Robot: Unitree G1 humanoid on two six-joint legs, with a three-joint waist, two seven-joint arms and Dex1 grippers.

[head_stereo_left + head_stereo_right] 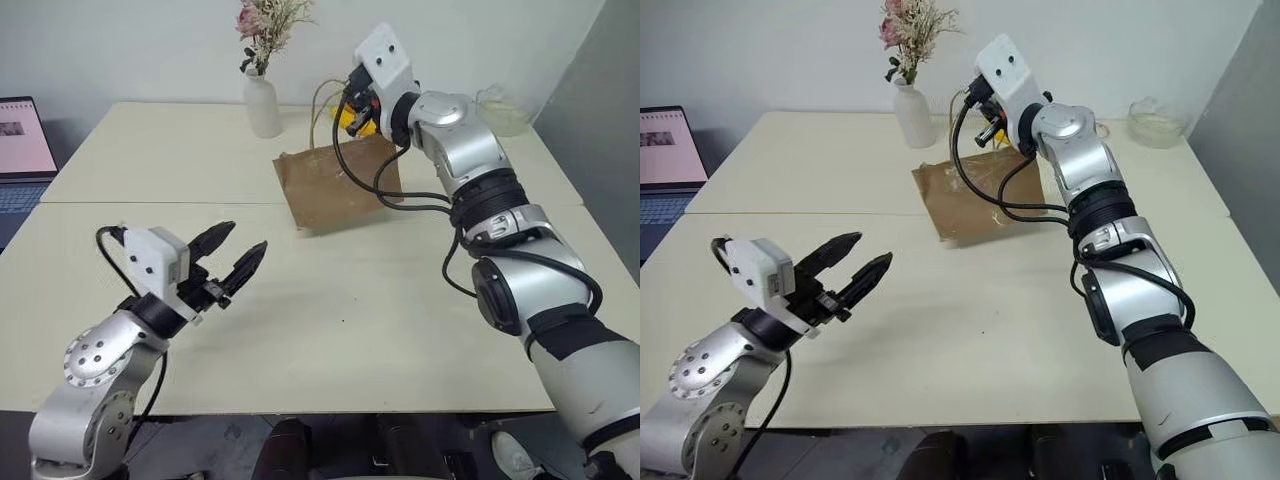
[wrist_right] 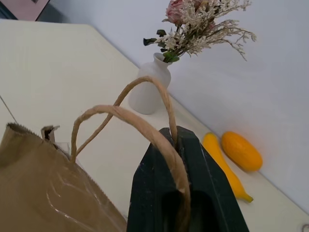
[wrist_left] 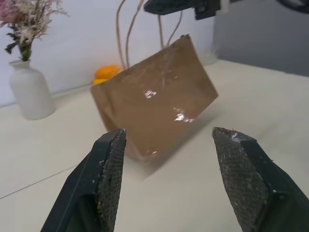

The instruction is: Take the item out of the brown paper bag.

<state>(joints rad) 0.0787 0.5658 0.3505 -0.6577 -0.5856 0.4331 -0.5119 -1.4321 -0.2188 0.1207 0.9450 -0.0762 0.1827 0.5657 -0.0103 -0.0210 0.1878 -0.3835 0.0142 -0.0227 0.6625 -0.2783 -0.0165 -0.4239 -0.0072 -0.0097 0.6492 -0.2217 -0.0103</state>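
Brown paper bag [image 1: 335, 185], upper centre of the head views, is the biggest thing in play: thin creased kraft, light and floppy, with glossy patches that look like tape. It tips on one bottom corner on the table [image 1: 400, 300], slung from its twine handles [image 2: 140, 121]. It will likely swing and crumple rather than hold shape, so the handles are the sound place to carry it, and the mouth would need spreading before anything goes inside. The item is not visible; presumably it sits in the bag, small and easily pinched.

Right gripper [image 2: 179, 145] is reached out level at the top of the frame, clamped on the handles. Left gripper [image 1: 232, 258] waits at lower left with its fingers [image 3: 108, 179] spread wide and empty, aimed at the bag's side.
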